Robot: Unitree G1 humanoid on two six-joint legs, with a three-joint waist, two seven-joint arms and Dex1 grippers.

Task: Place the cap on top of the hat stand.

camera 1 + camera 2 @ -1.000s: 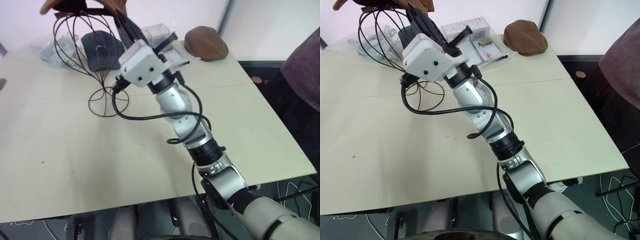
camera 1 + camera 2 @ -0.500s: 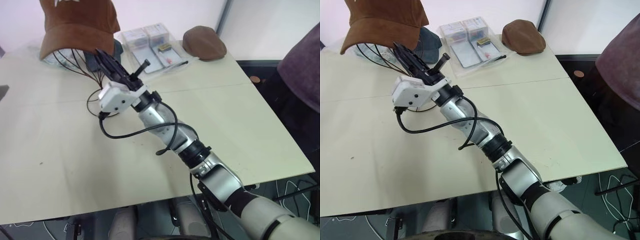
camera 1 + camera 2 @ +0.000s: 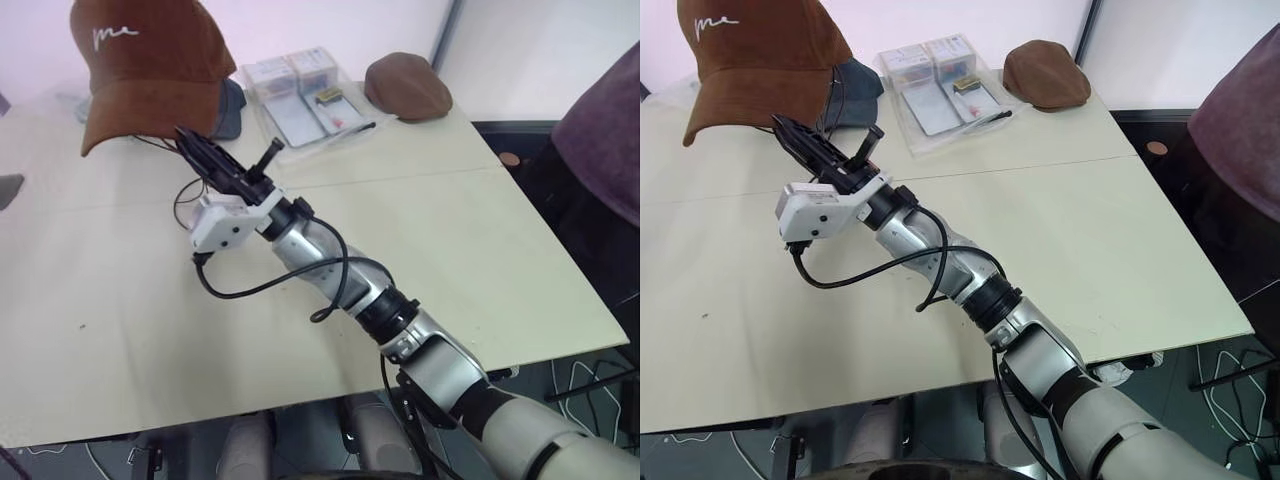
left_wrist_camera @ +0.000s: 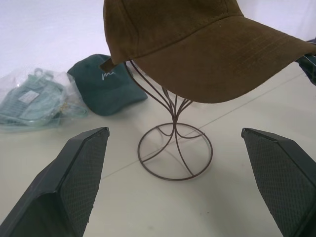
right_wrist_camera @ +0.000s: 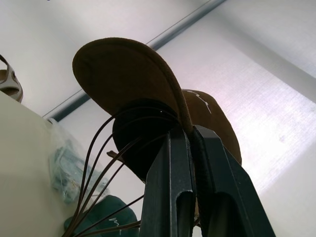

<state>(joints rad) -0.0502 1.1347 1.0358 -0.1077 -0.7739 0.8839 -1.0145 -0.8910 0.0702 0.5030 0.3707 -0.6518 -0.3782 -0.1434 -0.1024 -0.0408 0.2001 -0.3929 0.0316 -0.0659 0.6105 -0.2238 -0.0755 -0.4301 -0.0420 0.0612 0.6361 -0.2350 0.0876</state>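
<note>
The cap [image 3: 150, 65], brown suede with white script on its front, sits over the dome of the hat stand [image 4: 175, 158]. Only the stand's thin wires, stem and ring base show beneath it. My right gripper [image 3: 190, 140] is shut on the edge of the cap's brim and points up and left. In the right wrist view its closed fingertips [image 5: 183, 132] pinch the brim's edge. My left gripper [image 4: 174, 131] is open, level with the stand's stem and a short way from it, facing the cap [image 4: 197, 44].
A dark navy cap [image 3: 228, 105] lies just behind the stand, next to a plastic bag of pale items [image 4: 29, 98]. Further right on the table are a clear packet of boxes [image 3: 300, 90] and a brown flat cap [image 3: 408, 88]. A person in maroon [image 3: 600, 130] stands at the right edge.
The cap has come down over the stand's dome. My right gripper has dropped down and to the left, lowering the cap by its brim. The left gripper has stayed put.
</note>
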